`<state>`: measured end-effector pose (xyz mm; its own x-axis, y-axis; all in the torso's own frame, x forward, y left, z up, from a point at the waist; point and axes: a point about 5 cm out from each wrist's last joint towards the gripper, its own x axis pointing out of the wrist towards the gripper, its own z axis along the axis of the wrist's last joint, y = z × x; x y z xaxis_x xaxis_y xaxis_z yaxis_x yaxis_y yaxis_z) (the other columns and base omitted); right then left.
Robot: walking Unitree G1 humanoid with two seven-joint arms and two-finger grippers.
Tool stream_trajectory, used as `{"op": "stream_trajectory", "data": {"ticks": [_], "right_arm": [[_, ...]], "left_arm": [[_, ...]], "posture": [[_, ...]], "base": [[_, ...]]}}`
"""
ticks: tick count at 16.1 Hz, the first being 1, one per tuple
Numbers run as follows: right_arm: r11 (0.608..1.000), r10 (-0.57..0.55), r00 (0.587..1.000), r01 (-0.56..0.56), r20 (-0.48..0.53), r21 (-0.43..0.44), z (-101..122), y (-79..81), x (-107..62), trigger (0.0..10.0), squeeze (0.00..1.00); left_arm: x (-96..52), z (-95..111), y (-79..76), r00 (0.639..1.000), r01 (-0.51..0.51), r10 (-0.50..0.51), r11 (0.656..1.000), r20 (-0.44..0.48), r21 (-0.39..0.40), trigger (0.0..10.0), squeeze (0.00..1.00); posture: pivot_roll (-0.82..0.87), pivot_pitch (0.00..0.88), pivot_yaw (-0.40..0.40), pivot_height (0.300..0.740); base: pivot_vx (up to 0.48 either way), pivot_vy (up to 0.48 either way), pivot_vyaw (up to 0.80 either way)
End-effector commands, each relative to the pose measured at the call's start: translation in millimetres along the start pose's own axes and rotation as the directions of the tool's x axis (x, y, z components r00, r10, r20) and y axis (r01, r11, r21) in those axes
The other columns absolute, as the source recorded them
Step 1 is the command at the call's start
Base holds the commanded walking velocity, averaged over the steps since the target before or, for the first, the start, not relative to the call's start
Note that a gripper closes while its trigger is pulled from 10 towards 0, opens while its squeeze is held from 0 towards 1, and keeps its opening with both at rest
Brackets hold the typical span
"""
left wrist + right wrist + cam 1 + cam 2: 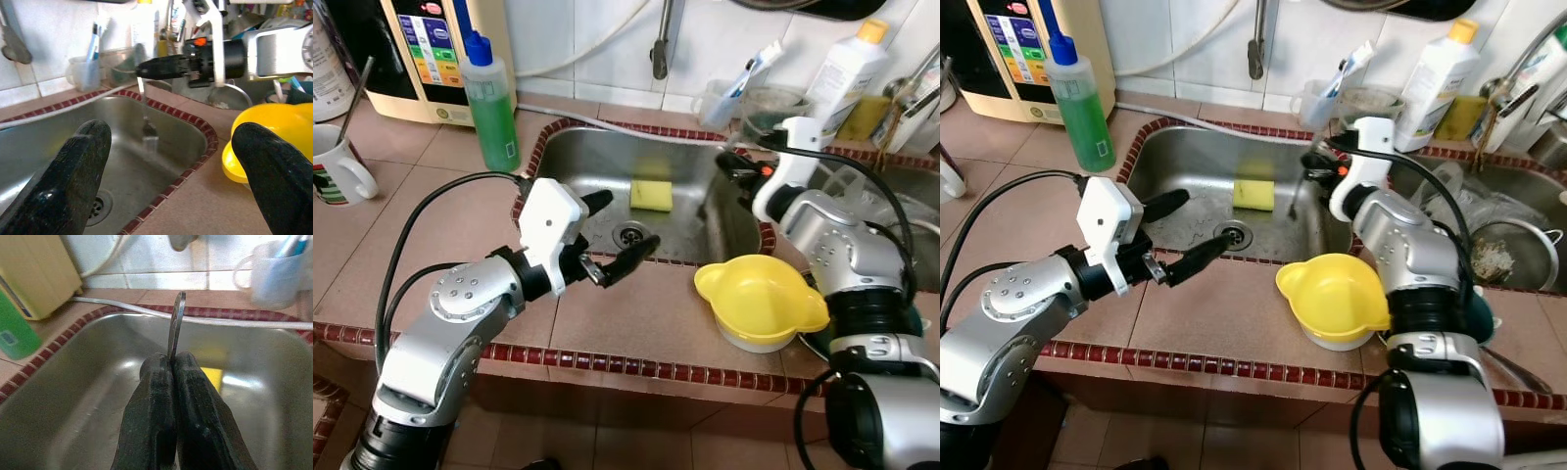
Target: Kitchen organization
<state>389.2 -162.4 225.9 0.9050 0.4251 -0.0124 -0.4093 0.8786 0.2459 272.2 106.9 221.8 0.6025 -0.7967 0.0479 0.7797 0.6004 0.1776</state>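
The right gripper [172, 363] is pinching a fork [146, 128] by its handle, fingers pressed tight on it. The fork is hanging straight down from the gripper, over the sink [597, 157], near the sink's right wall. A yellow sponge [651, 195] is lying in the sink, past the fork. The left gripper [612, 233] is hovering over the sink's near edge with its fingers spread wide and holding nothing. A yellow bowl [761, 300] is sitting on the counter [460, 211] just to its right.
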Motion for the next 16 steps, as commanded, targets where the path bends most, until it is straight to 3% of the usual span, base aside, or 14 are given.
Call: {"op": "stream_trajectory", "data": {"ticks": [1, 2, 3, 4, 5, 12, 16], "right_arm": [[0.999, 0.026, 0.999, -0.027, 0.041, 0.031, 10, 1.6, 1.2, 10.0, 0.00], [0.997, 0.052, 0.998, -0.054, 0.043, 0.056, 11, 4.3, 2.3, 10.0, 0.00], [0.992, 0.072, 0.996, -0.076, 0.044, 0.102, 11, 6.1, 2.8, 10.0, 0.77], [0.989, 0.077, 0.996, -0.082, 0.049, 0.121, 12, 6.5, 3.1, 10.0, 0.92], [0.987, 0.090, 0.995, -0.095, 0.045, 0.130, 11, 7.1, 3.5, 10.0, 1.00], [0.984, 0.109, 0.993, -0.114, 0.043, 0.139, 12, 7.8, 4.0, 10.0, 1.00], [0.991, 0.106, 0.992, -0.111, 0.071, 0.073, 19, 11.7, 4.6, 10.0, 1.00]], "left_arm": [[1.1, 5, -6.2, 1.000, 0.031, -0.031, 0.999, 0.003, 0.009, 10.0, 0.00], [1.2, 6, -6.5, 0.999, 0.034, -0.034, 0.999, 0.002, 0.010, 10.0, 0.00], [1.2, 5, -6.2, 0.999, 0.032, -0.032, 0.999, -0.002, 0.013, 10.0, 0.00], [0.7, 5, -6.3, 0.999, 0.031, -0.031, 0.999, -0.008, 0.013, 10.0, 0.00], [0.0, 5, -6.9, 0.999, 0.036, -0.036, 0.999, -0.010, 0.012, 10.0, 0.00], [-0.3, 4, -7.0, 0.999, 0.037, -0.037, 0.999, -0.015, 0.001, 10.0, 0.00], [-0.8, 3, -2.3, 1.000, 0.014, -0.014, 1.000, -0.018, 0.004, 10.0, 0.00]], "posture": [[0.00, 0.172, -0.077, 0.740], [0.00, 0.169, -0.079, 0.740], [0.01, 0.169, -0.081, 0.740], [0.01, 0.169, -0.081, 0.740], [0.01, 0.167, -0.083, 0.740], [0.01, 0.166, -0.087, 0.740], [0.01, 0.146, -0.088, 0.740]], "base": [[0.000, 0.000, 0.00], [0.000, 0.000, 0.00], [0.000, 0.000, 0.00], [0.000, 0.000, 0.00], [0.000, 0.000, 0.00], [0.000, 0.000, 0.00], [0.000, 0.000, 0.00]]}}
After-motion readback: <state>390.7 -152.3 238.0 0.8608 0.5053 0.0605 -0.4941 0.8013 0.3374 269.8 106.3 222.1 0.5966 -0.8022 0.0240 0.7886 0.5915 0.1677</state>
